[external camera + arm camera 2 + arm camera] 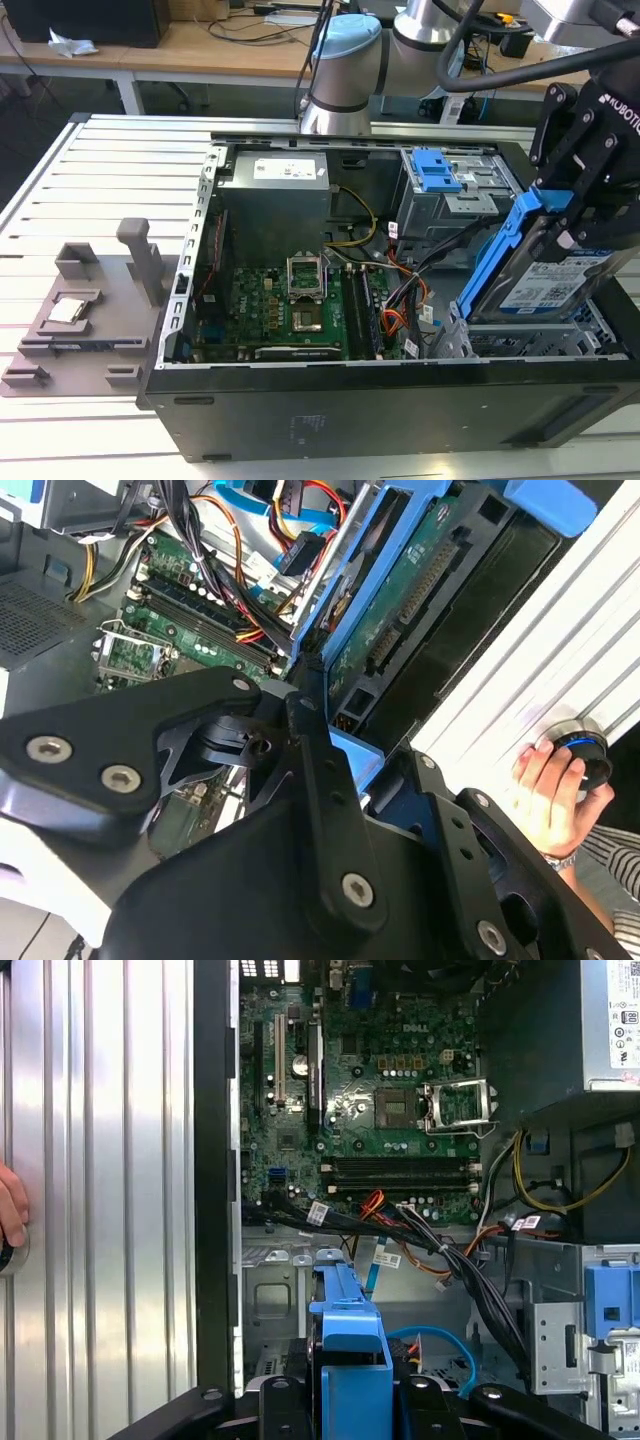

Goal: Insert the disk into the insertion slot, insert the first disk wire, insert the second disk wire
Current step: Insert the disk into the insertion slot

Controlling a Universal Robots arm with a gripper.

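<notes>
Spanning the scene, the slatted bench (100, 170) carries an open computer case (350, 410). At the exterior view's right, the arm's fingers (585, 205) are clamped on the blue carrier of the disk (548, 285). The disk is tilted, its lower end at the mouth of the insertion slot (540, 342), not seated. The second disk wire (440, 1338) loops loose inside the case. A person's hand (550, 780) rests on a round knob (585, 750) on the bench.

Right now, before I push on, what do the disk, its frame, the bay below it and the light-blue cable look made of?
The disk: seemingly metal body, paper-like white label; its bright blue carrier looks moulded plastic, slightly glossy. The insertion slot: dull grey sheet metal, perforated. The second disk wire: thin, light-blue, probably plastic-sheathed.
</notes>
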